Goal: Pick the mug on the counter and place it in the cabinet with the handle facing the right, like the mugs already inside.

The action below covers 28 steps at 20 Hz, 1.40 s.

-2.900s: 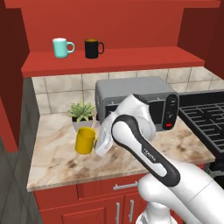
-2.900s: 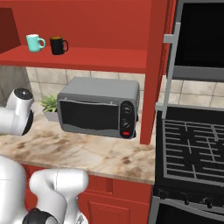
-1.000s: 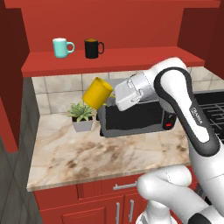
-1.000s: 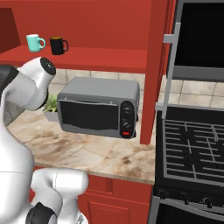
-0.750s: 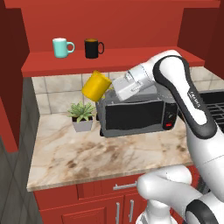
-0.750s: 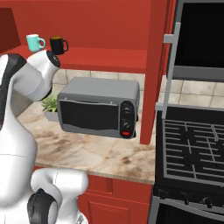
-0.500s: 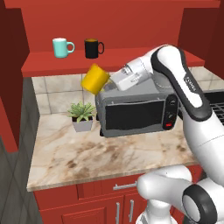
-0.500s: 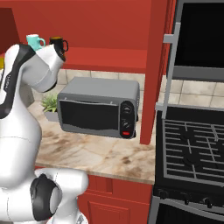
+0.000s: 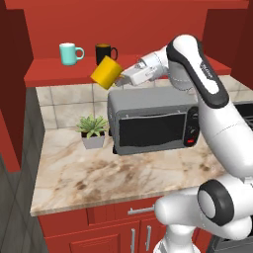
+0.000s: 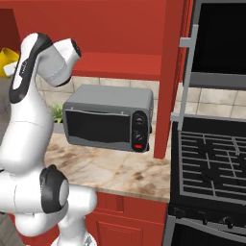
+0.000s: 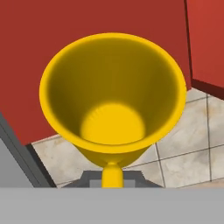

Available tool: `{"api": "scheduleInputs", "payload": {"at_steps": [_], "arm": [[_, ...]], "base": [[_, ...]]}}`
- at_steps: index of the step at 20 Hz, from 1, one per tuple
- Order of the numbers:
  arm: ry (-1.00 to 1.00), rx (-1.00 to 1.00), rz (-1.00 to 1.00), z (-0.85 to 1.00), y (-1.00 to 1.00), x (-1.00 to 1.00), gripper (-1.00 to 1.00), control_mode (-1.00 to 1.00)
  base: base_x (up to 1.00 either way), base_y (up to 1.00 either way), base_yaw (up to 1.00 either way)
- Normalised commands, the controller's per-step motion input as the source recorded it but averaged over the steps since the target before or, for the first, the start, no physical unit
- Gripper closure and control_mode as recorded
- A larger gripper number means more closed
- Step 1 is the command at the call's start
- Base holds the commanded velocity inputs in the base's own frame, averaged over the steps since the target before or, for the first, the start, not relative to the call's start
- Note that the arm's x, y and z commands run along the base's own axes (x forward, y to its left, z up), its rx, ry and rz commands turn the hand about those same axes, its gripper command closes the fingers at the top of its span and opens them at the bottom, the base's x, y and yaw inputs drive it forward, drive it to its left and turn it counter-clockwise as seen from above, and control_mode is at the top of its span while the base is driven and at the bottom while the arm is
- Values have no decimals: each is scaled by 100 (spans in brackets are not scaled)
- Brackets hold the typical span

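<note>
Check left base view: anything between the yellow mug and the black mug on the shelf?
Nothing: in the left base view the held yellow mug hangs tilted just before the black mug, partly overlapping it; no object between.

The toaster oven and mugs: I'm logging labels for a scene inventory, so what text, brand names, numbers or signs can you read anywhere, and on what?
None are readable.
The toaster oven has dials and a red button, without legible marks.
The yellow mug, teal mug and black mug are plain.

Yellow mug (image 9: 106, 72) lifted off the counter (image 9: 123, 168) beside the potted plant (image 9: 92, 131), now raised in the claw (image 9: 118, 81) to the cabinet (image 9: 59, 71) shelf edge, tilted, just in front of the black mug (image 9: 105, 52), arm swung up over the toaster oven (image 9: 153, 118)
</note>
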Motion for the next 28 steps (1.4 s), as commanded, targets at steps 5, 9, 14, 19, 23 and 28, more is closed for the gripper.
{"api": "scheduleInputs", "payload": {"at_steps": [5, 9, 14, 19, 23, 28], "arm": [[0, 0, 0, 28, -9, 48, 100, -100], [-5, 0, 2, 2, -5, 45, 100, -100], [-6, -3, 1, 0, -1, 44, 100, -100], [0, 1, 0, -5, -8, 52, 100, -100], [-6, 1, 0, -25, -1, 41, 100, -100], [-13, 0, 1, -21, 0, 34, 100, -100]], "base": [[0, 0, 0], [0, 0, 0], [0, 0, 0], [0, 0, 0], [0, 0, 0], [0, 0, 0]]}}
